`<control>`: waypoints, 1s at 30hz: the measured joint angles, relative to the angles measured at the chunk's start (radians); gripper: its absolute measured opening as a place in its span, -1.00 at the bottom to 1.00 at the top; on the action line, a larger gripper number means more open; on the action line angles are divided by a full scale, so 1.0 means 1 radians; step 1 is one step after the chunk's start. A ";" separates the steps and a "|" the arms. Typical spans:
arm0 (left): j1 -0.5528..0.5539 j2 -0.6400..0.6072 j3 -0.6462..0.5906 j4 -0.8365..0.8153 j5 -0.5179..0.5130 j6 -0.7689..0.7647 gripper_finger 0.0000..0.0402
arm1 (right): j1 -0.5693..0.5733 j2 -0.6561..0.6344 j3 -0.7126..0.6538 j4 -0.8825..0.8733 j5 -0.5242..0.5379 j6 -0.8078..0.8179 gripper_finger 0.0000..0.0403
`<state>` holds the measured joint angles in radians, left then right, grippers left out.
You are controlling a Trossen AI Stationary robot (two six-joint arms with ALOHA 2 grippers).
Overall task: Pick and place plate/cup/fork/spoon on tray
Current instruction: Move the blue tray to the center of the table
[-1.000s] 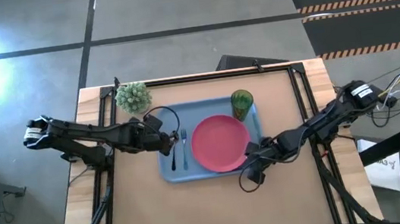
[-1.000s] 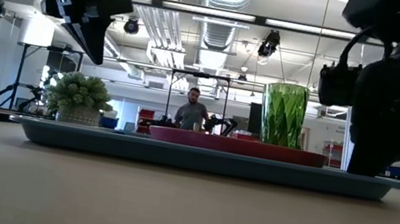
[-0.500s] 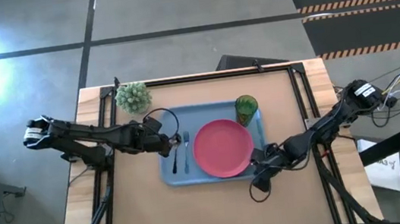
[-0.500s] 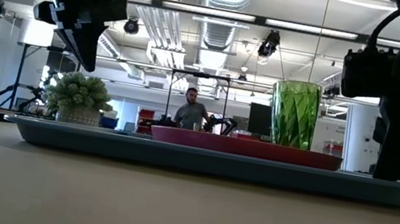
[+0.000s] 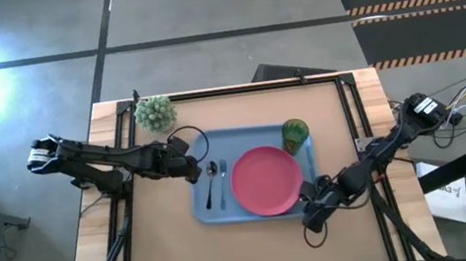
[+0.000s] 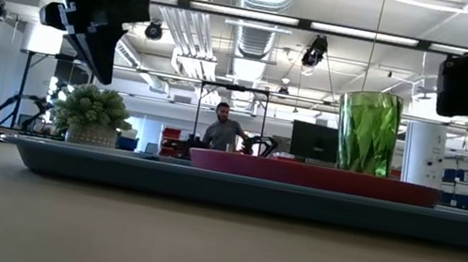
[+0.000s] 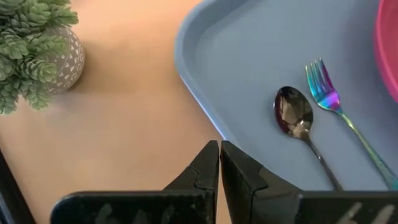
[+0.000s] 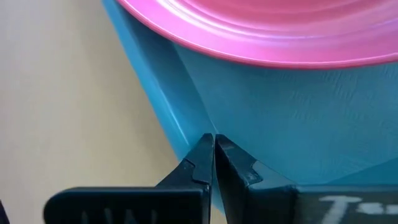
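Already every piece of tableware appears to sit on the large light blue rectangular plastic tray (image 5: 247, 138), so the placing looks essentially finished. Starting at the left, the left gripper (image 5: 195, 172) hangs over the tray's left rim with its fingers pressed together and holding nothing; a pale green fuzzy plant in a speckled pot (image 5: 155, 113) stands on the table well apart from the tray, near its far left corner. Just inside the rim lie the small metal spoon with a shiny oval bowl (image 5: 210, 176) and, beside it, the small metal fork (image 5: 222, 178), roughly parallel and not touching. Next comes the round flat pink plastic plate (image 5: 266, 180), filling the middle of the tray, and the small translucent green tumbler (image 5: 295, 133) stands upright at the far right corner, close to the plate's edge. At the right, the right gripper (image 5: 313, 215) is at the tray's near right corner, fingers together at the rim; whether it pinches the rim or merely touches it I cannot tell. What remains, I judge, is for both arms to keep working at the tray's sides.
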<state>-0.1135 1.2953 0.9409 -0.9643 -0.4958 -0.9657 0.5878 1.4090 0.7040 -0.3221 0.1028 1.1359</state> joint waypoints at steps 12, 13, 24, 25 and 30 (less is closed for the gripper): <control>0.000 0.024 0.000 0.066 0.000 0.003 -1.00 | 0.052 -0.040 0.008 -0.043 0.113 0.007 -0.96; 0.000 0.033 0.000 0.067 0.001 0.002 -1.00 | 0.050 -0.058 0.020 -0.039 0.151 -0.011 -0.96; -0.057 0.223 -0.001 0.193 0.198 0.047 -1.00 | 0.048 -0.350 0.182 -0.041 0.494 -0.385 -0.96; -0.070 0.241 -0.001 0.188 0.210 0.047 -1.00 | 0.047 -0.376 0.196 -0.042 0.507 -0.422 -0.96; -0.118 0.294 -0.002 0.159 0.281 0.003 -1.00 | 0.047 -0.484 0.248 -0.041 0.545 -0.576 -0.96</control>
<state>-0.2315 1.5889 0.9392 -0.8050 -0.2143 -0.9630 0.6351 0.9247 0.9517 -0.3626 0.6477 0.5596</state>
